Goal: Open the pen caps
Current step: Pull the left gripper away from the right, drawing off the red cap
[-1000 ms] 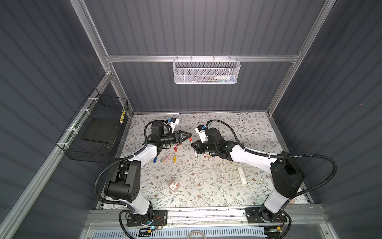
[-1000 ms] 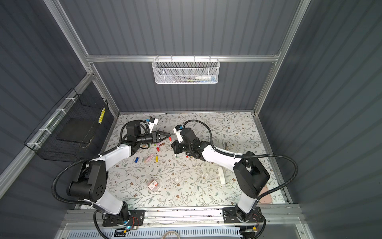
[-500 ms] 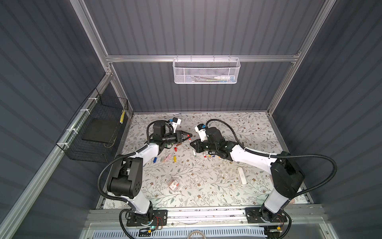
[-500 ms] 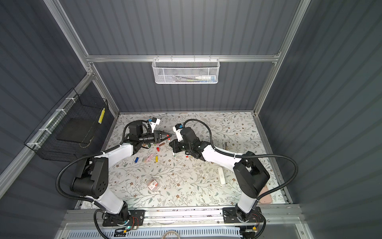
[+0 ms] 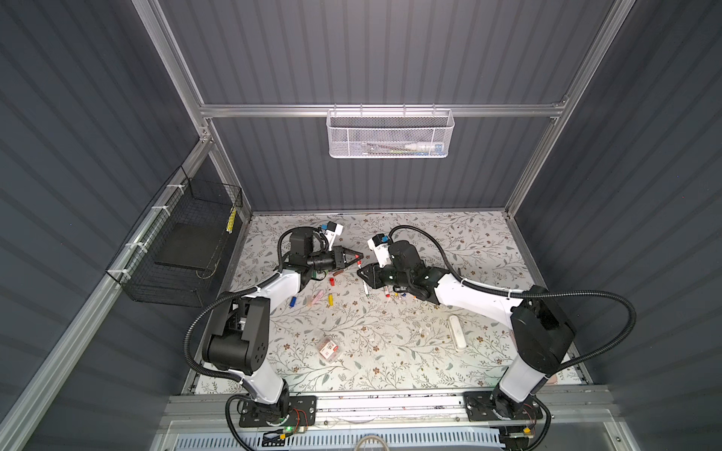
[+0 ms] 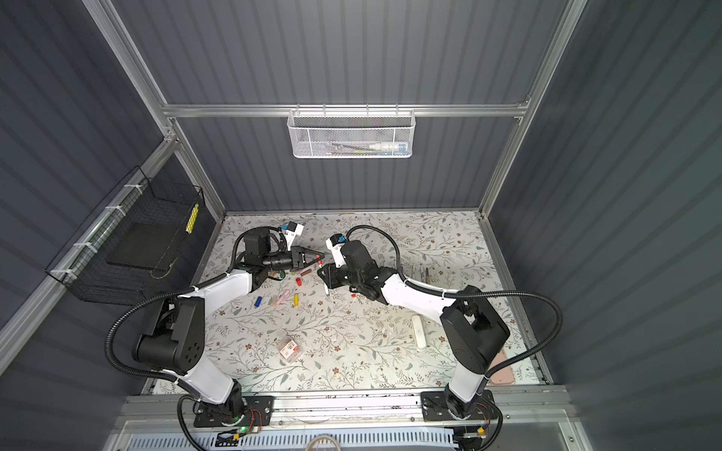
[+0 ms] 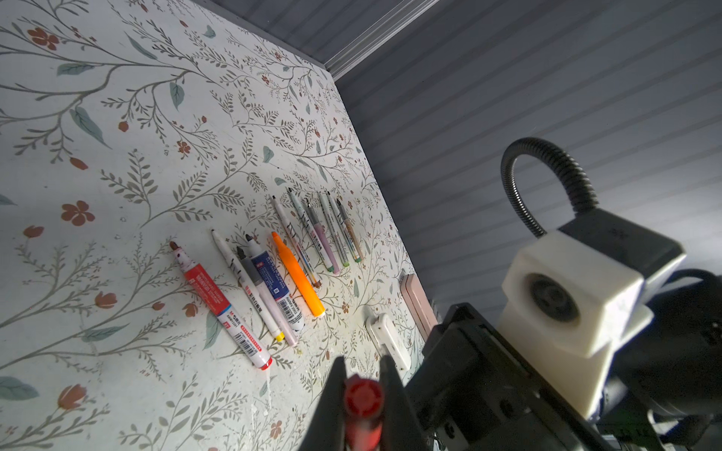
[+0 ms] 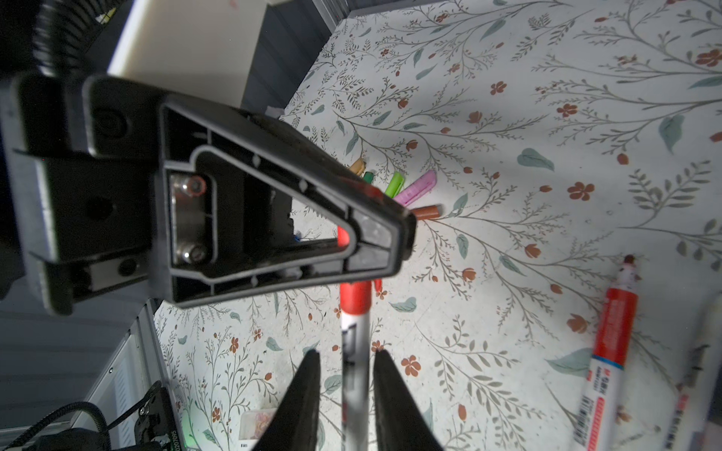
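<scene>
I see left gripper [image 7: 361, 367] clamped on stubby red plastic pen cap [image 7: 362, 396]; right gripper [image 8: 343, 361] jaws slightly apart, flanking slim white pen body [image 8: 354, 343] w/o touching.

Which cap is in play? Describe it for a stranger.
Above the floral table, where the grippers meet, the left gripper is shut on a red cap on a white pen between the right gripper's open jaws. A second red cap lies loose; this one is held.

A pen [image 8: 354, 351], red cap [image 7: 362, 398] in the left gripper [image 5: 358, 256], bars the gap to the right gripper [image 5: 362, 270]; loose pen caps [image 5: 331, 300] seemingly crowd beneath; front mat [image 5: 390, 363] open.
</scene>
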Robot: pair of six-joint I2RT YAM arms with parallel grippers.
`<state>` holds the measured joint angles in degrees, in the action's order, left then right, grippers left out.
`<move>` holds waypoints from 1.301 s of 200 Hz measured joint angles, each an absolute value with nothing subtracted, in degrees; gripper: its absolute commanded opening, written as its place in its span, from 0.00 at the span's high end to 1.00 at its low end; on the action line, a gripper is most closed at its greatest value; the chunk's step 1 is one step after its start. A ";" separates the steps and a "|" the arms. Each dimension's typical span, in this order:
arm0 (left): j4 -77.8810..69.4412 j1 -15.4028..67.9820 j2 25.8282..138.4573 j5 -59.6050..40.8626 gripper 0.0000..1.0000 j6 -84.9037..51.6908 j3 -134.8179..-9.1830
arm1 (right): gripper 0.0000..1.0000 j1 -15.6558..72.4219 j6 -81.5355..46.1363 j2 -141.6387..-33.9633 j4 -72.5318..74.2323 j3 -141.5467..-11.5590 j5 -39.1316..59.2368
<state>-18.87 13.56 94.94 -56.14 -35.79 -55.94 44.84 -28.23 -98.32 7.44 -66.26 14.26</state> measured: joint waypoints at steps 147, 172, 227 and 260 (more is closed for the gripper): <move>-9.89 7.88 95.24 -54.39 1.00 -30.57 -69.67 | 1.00 48.01 -32.21 -97.67 15.42 -54.59 16.67; -9.23 4.01 97.08 -51.79 1.00 -28.93 -82.35 | 1.00 49.74 -33.36 -97.27 15.20 -48.93 16.25; -0.75 4.21 96.47 -47.92 1.00 -23.24 -84.42 | 1.00 49.67 -34.09 -93.89 12.21 -48.01 12.34; 15.68 4.64 94.63 -43.35 1.00 -14.15 -77.80 | 1.00 48.12 -34.00 -97.12 7.49 -56.34 10.20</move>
